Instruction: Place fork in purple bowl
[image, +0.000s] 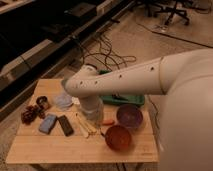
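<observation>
Table (60, 147): red bowl (118, 137) just in front of purple bowl (129, 115). Gripper (93, 117) hangs low, left of purple bowl; grip state can't tell. Fork not visible, poss. hidden beneath. Prob. light, stiff, slippery: pinch mid-handle. Green tray (137, 100) behind.

Bowls: two, the purple bowl (129, 115) and an orange-red bowl (118, 137) near it
Green tray (126, 100): one, behind the purple bowl
Tool (93, 118): one, left of the purple bowl, over the bench (60, 147)
</observation>
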